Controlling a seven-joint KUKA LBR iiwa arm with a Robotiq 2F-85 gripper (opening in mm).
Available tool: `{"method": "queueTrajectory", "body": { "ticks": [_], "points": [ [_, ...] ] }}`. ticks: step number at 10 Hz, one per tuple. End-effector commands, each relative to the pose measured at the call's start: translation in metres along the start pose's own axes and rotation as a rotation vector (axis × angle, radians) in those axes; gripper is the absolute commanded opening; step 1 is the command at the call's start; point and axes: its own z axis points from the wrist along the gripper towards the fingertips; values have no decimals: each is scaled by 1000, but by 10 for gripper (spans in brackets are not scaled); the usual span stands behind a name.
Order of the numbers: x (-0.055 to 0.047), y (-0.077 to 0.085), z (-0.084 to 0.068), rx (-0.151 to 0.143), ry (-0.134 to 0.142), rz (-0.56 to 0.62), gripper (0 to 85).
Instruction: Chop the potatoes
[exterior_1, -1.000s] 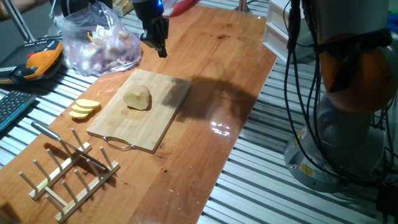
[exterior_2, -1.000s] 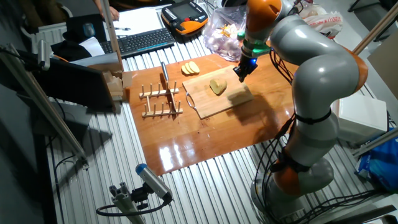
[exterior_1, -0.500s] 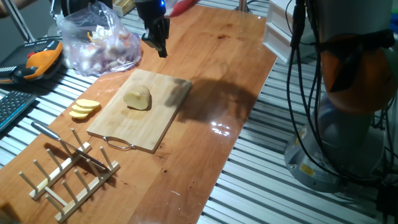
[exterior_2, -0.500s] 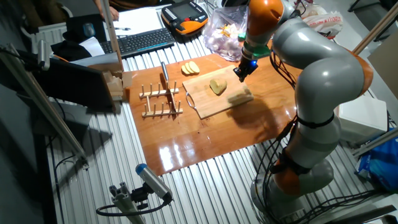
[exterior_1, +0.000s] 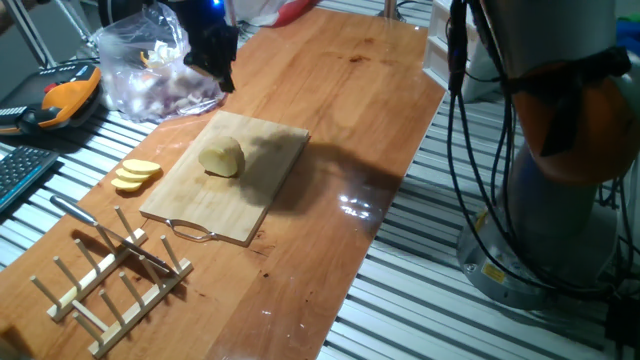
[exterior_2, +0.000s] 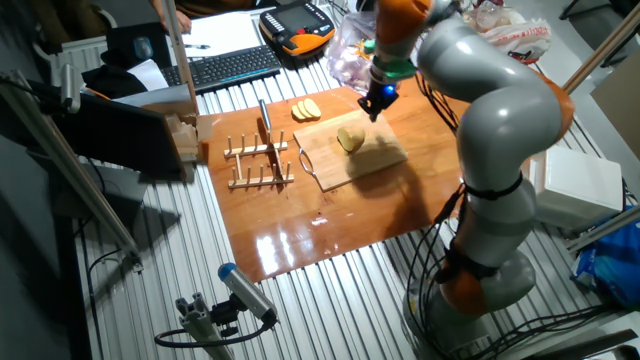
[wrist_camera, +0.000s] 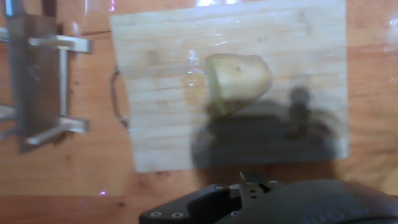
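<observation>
Right now the potato chunk (exterior_1: 222, 158) is sitting near the middle of the cutting board (exterior_1: 190, 200), its flat cut face turned toward the board's wire handle (exterior_1: 189, 233). Thin slices (exterior_1: 135, 175) are lying stacked just off the board's edge, on the table (exterior_1: 340, 110). The gripper (exterior_1: 215, 52) is hanging above the board's far edge, apart from everything; its fingers are together. Judging by looks, the chunk is firm, light and probably wet-slick, so it is likely rolling easily on its rounded side; holding it across the rounded flanks seems safest. A knife (exterior_1: 105, 232) is resting across a wooden rack (exterior_1: 120, 275) beyond the board's handle end. Behind the board, a plastic bag (exterior_1: 160, 65) is crowding the table's edge.
</observation>
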Motion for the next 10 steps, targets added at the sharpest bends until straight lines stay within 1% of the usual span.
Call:
{"method": "queueTrajectory", "body": {
  "ticks": [1, 2, 3, 4, 5, 6, 8, 10],
  "points": [
    [5, 142, 8, 6, -16, 26, 0],
    [17, 163, 26, 10, -42, 39, 0],
    [21, 172, 38, 7, -31, 47, 0],
    [25, 177, 46, 2, -34, 53, 0],
    [26, 179, 49, -13, -32, 55, 0],
    [25, 179, 49, -19, -32, 54, 0],
    [25, 179, 50, -21, -46, 55, 0],
    [24, 179, 50, -15, -50, 56, 0]
  ]
}}
